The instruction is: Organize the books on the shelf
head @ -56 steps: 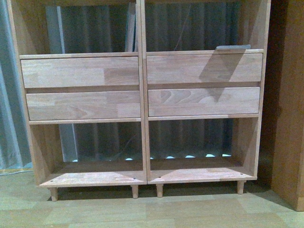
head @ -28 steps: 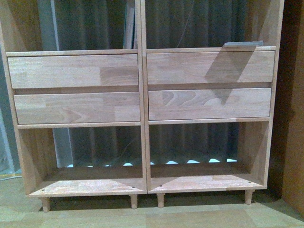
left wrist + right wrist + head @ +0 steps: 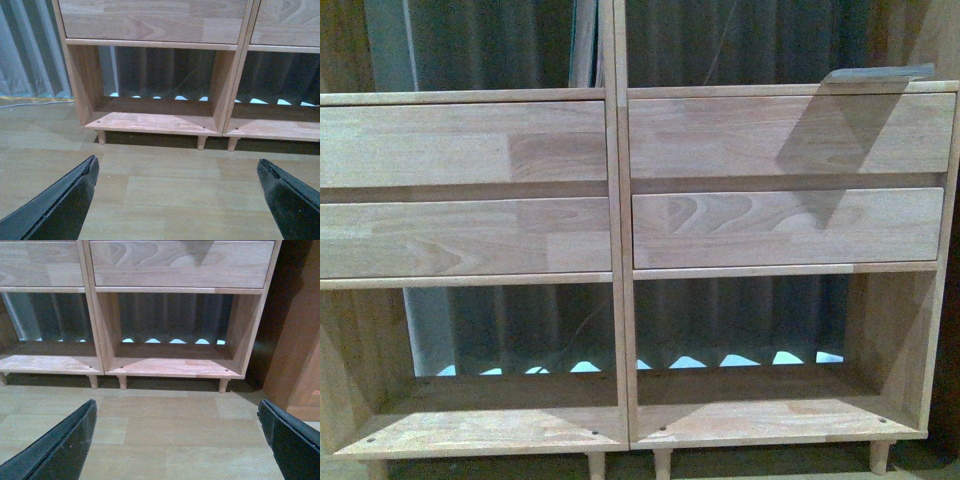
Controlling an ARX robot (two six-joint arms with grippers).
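The light wood shelf (image 3: 618,200) fills the front view, with two drawer fronts per column and open compartments below. A flat grey-teal book (image 3: 880,75) lies on the ledge above the right drawers. A thin pale book (image 3: 585,45) stands upright against the centre post in the upper left compartment. My left gripper (image 3: 177,162) is open and empty above the floor in front of the shelf's left column (image 3: 150,22). My right gripper (image 3: 177,402) is open and empty above the floor, facing the right column (image 3: 180,262). Neither gripper shows in the front view.
A grey curtain (image 3: 720,320) hangs behind the open-backed shelf. The floor is light wood planks (image 3: 170,185). A darker wooden cabinet (image 3: 300,340) stands right of the shelf. A cable (image 3: 30,101) lies along the curtain's foot at the left.
The front view has moved closer to the shelf, which now looms larger and overruns the frame on the left. The books have not moved.
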